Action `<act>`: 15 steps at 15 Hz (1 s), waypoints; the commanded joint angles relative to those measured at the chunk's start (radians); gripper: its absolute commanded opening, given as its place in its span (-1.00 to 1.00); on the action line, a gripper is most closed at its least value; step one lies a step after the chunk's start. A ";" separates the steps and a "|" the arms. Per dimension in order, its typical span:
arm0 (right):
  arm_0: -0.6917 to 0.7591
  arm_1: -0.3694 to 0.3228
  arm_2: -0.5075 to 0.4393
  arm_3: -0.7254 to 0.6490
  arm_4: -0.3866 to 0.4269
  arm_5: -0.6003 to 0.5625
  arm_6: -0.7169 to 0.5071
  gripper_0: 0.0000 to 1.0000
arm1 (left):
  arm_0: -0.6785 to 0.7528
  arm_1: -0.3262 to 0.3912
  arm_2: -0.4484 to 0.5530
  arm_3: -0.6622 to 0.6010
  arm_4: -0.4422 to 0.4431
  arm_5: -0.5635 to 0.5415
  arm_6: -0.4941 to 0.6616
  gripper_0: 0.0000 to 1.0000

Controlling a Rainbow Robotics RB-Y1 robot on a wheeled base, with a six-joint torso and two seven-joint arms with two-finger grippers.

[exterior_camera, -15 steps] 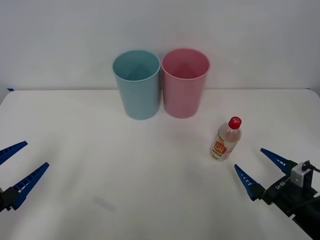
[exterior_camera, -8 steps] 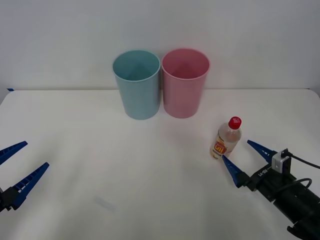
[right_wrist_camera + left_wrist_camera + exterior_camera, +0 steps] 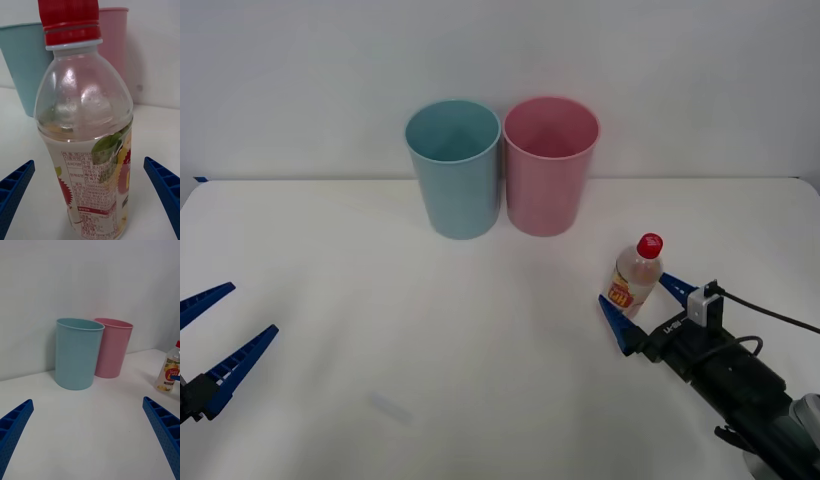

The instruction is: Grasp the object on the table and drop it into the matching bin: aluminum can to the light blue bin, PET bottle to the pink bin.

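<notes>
The right gripper (image 3: 642,308) is reaching with fingers spread wide around the upright PET bottle (image 3: 636,277), right of the pink bin (image 3: 549,170).

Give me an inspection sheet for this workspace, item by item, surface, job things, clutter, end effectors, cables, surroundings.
Surface: white table, matte.
Job's things: PET bottle upright, red cap on; pink bin and light blue bin side by side behind it.
Clutter: nothing seen.
End effectors: right end effector open, fingers either side of the bottle; left end effector open, at the near left edge.
Cables: black cable on the right wrist.
Surroundings: plain white wall.
</notes>
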 commanded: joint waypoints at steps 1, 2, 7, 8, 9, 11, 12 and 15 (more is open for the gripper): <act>-0.041 0.015 0.002 0.041 0.007 -0.001 0.011 1.00 | 0.000 0.000 0.000 0.000 0.000 0.000 0.000 1.00; -0.053 0.021 0.005 0.054 0.007 0.001 0.016 1.00 | 0.000 0.000 0.000 0.000 0.000 0.000 0.000 1.00; -0.063 0.026 0.013 0.056 0.007 0.018 0.030 1.00 | 0.000 0.000 0.000 0.000 0.000 0.000 0.000 1.00; -0.063 0.026 0.014 0.056 0.006 0.018 0.034 0.19 | 0.000 0.000 0.000 0.000 0.000 0.000 0.000 1.00; -0.063 0.027 0.013 0.054 0.006 0.018 0.038 -0.59 | 0.000 0.000 0.000 0.000 0.000 0.000 0.000 1.00; -0.064 0.026 0.014 0.054 0.003 0.015 0.045 -1.00 | 0.000 0.000 0.000 0.000 0.000 0.000 0.000 1.00; -0.064 0.026 0.014 0.054 0.001 0.015 0.045 -1.00 | 0.000 0.000 0.000 0.000 0.000 0.000 0.000 1.00; -0.064 0.026 0.013 0.054 -0.002 0.013 0.047 -1.00 | 0.000 0.000 0.000 0.000 0.000 0.000 0.000 1.00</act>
